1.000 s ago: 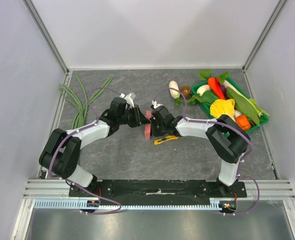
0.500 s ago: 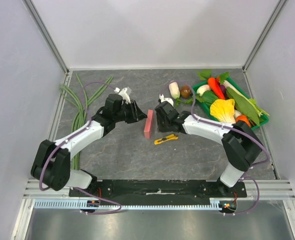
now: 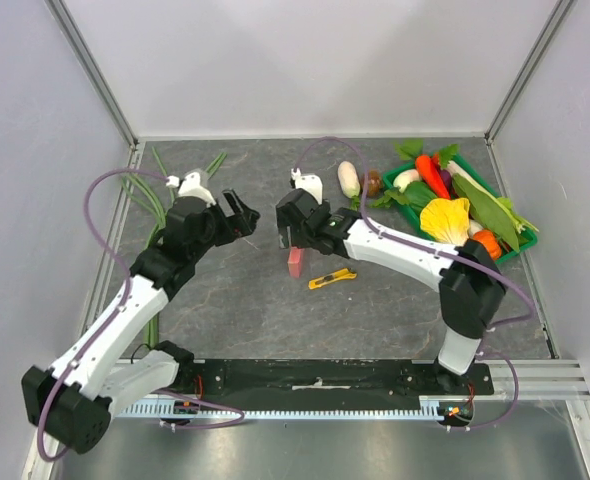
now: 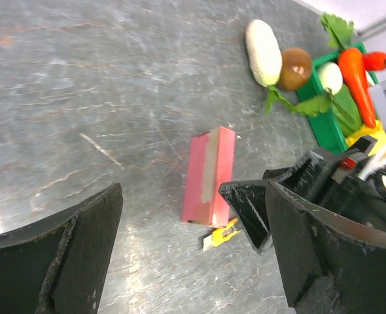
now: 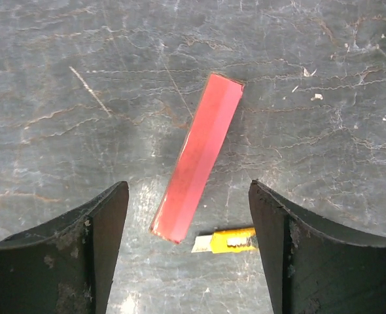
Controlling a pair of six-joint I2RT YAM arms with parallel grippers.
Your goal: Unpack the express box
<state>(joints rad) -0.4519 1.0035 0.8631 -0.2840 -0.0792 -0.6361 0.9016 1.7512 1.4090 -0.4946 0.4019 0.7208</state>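
The green tray (image 4: 322,122), well right of the box (image 5: 197,156), holds a carrot (image 3: 432,175), a yellow mushroom (image 3: 444,215) and greens. The box seems to stand on a long edge, touched by nothing. A knife (image 5: 227,241) lies just beside its near end, and beans (image 3: 160,205) lie well left. The left gripper (image 3: 240,215), left of the box, and the right gripper (image 3: 287,232), over it, both gape with nothing held. The table (image 3: 245,300) is grey and marbled, with white walls behind.

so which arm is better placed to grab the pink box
Right. The right hand hangs open over the express box, framed between its fingers in the wrist view; the left hand sits off to one side.
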